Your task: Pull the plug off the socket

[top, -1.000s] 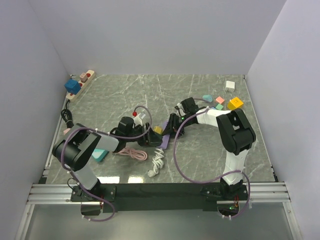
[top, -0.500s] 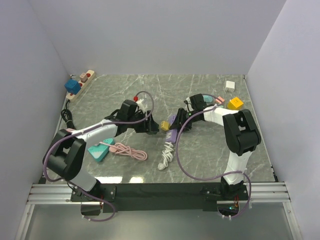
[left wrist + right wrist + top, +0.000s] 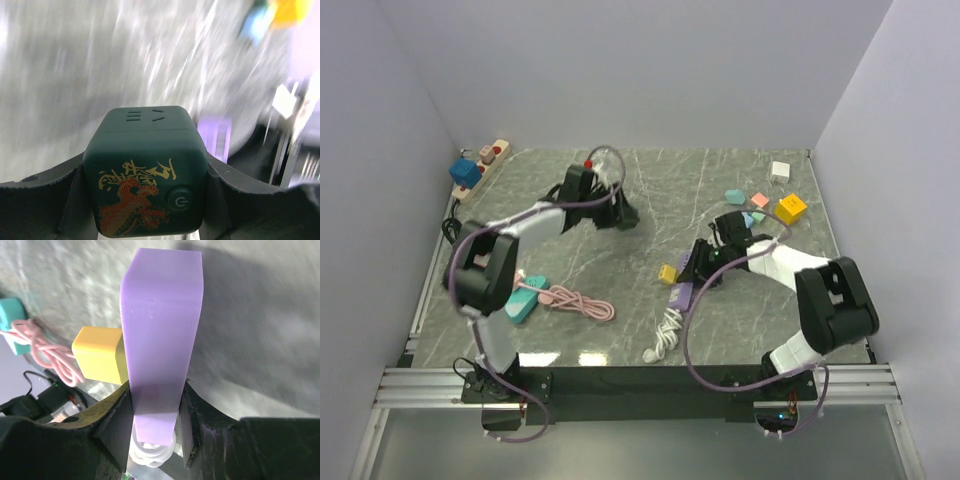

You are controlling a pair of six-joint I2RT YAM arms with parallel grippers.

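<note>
The left gripper point(image 3: 145, 212) has its fingers point(image 3: 42, 200) pressed against both sides of the dark green plug cube point(image 3: 145, 190), which bears a gold and red dragon. In the top view this pair sits toward 11 o'clock on the table point(image 3: 770, 300). The purple socket point(image 3: 161, 335) is free of the plug and well apart from it, toward 4 o'clock. It is pinched in the right gripper point(image 3: 156, 426), with a yellow block point(image 3: 99, 360) at its 9 o'clock side. A white cord point(image 3: 665, 332) trails toward 6 o'clock.

green cube plug point(image 3: 145, 170) & purple socket point(image 3: 160, 330) unplugged, well apart.
</note>
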